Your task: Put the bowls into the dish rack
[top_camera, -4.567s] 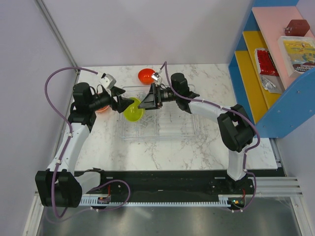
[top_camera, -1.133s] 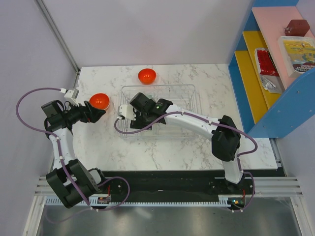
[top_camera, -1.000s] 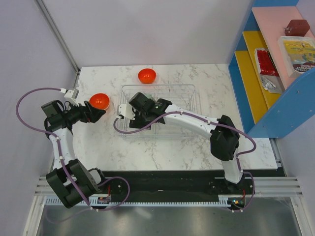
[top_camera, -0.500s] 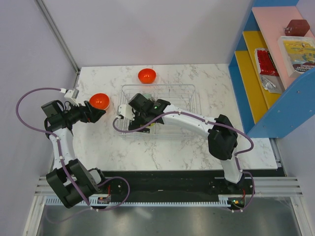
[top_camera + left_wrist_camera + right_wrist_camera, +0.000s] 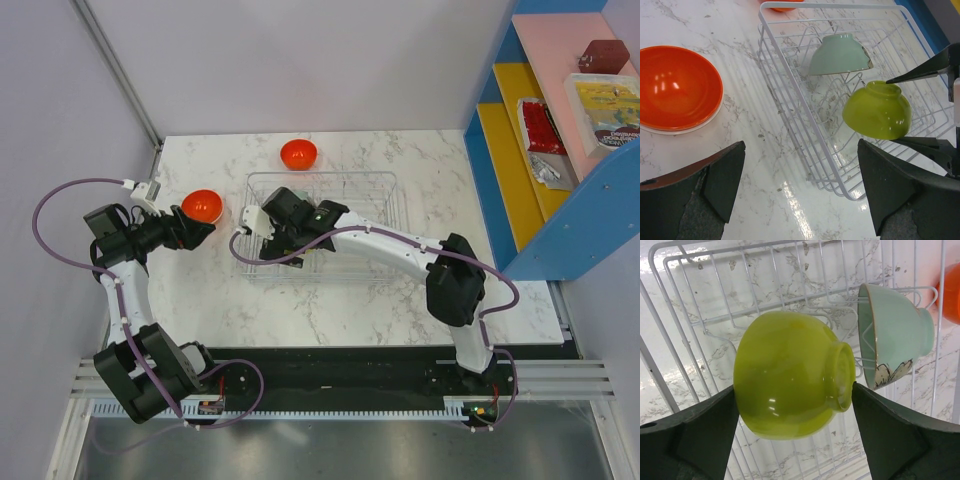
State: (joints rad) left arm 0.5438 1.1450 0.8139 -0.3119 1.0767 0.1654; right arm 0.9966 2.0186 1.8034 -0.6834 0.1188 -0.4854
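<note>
The dish rack (image 5: 390, 180) is a white wire rack, seen in the left wrist view (image 5: 840, 6) and the right wrist view (image 5: 660, 380). My right gripper (image 5: 265, 230) is low over its left end, open around a lime green bowl (image 5: 790, 375) lying on its side, one finger on the rim side and one on the foot; the bowl also shows in the left wrist view (image 5: 877, 110). A mint bowl (image 5: 895, 340) stands on edge in the rack behind it. My left gripper (image 5: 200, 232) is open and empty beside an orange bowl (image 5: 202, 205) on the table, left of the rack.
A second orange bowl (image 5: 298, 154) sits on the table behind the rack's left corner. A blue shelf unit (image 5: 560, 150) with packets stands at the right. Walls close the back and left of the marble table (image 5: 330, 310).
Since 4.6 s ago the left gripper has left the lime bowl and drawn back left to the orange bowl; the right gripper brought the lime bowl down into the rack. In the last second it only shifted slightly.
</note>
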